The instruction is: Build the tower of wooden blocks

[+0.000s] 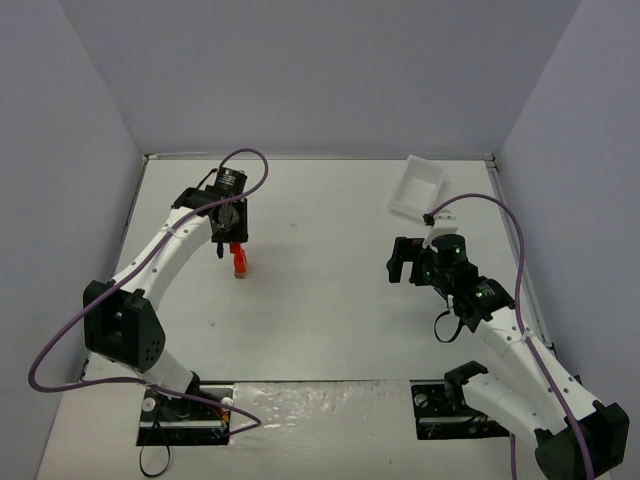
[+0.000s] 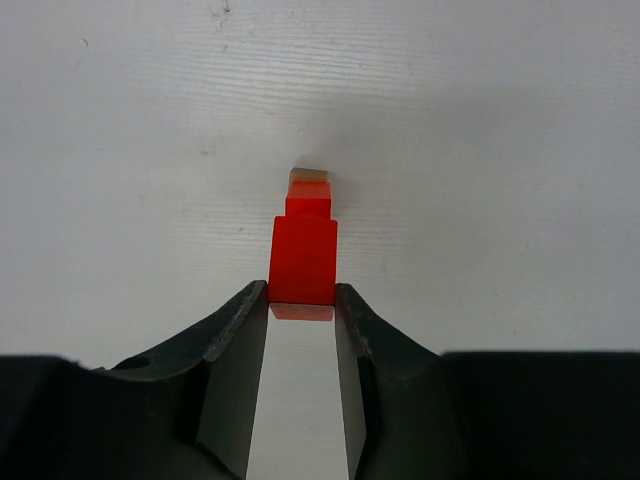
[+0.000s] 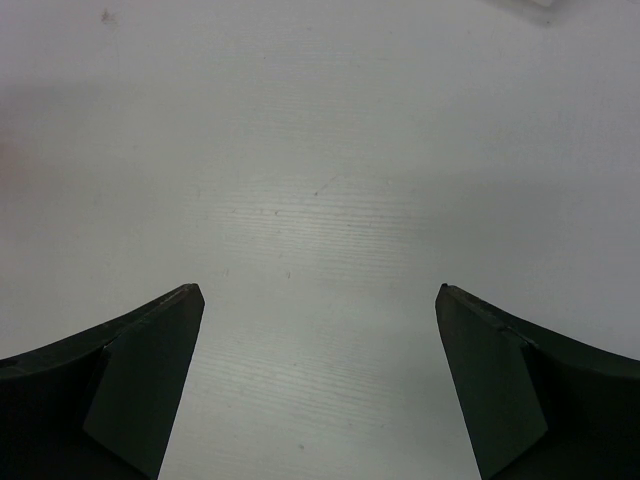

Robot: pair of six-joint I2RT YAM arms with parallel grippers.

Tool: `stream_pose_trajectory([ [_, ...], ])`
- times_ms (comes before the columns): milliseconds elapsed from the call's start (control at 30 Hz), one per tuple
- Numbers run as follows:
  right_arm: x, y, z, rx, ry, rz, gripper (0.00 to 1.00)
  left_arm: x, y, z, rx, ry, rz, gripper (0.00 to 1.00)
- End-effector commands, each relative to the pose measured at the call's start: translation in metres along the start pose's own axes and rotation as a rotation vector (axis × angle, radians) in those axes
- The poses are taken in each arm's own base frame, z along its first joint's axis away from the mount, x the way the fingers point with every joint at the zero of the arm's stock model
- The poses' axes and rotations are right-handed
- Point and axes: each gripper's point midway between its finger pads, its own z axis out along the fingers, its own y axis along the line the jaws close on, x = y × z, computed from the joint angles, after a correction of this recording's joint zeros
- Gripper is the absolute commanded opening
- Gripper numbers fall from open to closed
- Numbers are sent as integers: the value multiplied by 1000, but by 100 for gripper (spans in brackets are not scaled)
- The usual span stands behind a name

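Your left gripper (image 2: 302, 300) is closed on the top red block (image 2: 303, 260) of the tower (image 1: 239, 260), with both fingers flat against the block's sides. The tower stands on the table (image 1: 330, 310) in the left half, right under that gripper and well away from the white tray (image 1: 418, 187) at the far right. Your right gripper (image 1: 398, 260) hangs over bare table on the right side with its jaws wide apart and nothing between them.

The main risk is in letting go. The stack is narrow, so if one finger leaves before the other, or the wrist drifts sideways as you lift, the top block may be dragged off or the whole column tipped over. Pressing down further could also shift the lower blocks out of line.

The left wrist view looks down along the stack, so you see only the top block, a sliver of a smaller-looking red one behind it and a tan block (image 2: 309, 176) at the far end. You cannot tell from there whether the layers sit square. No green block shows in any view. From above, the gripper covers the top of the tower, and you cannot count the blocks. The right wrist view shows only table and a bit of the white tray at the top edge.
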Motion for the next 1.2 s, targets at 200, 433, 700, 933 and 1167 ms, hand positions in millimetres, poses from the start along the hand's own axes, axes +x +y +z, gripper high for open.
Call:
stream_pose_trajectory([
  [200,-22,4,-2,-10,-69,13,100,-19,1,-7,-3,-65,-22,35],
  [433,-23,4,-3,-12,-71,9,100,-25,2,-13,0,-89,-27,46],
  [700,-39,8,-10,-24,-112,-7,100,-51,3,-55,34,-218,-53,58],
  [933,-91,12,-38,-16,-251,-21,100,-78,23,-137,53,-450,-83,71],
  [1167,-164,14,-97,8,-464,-100,100,-66,65,-212,-15,-659,-85,81],
])
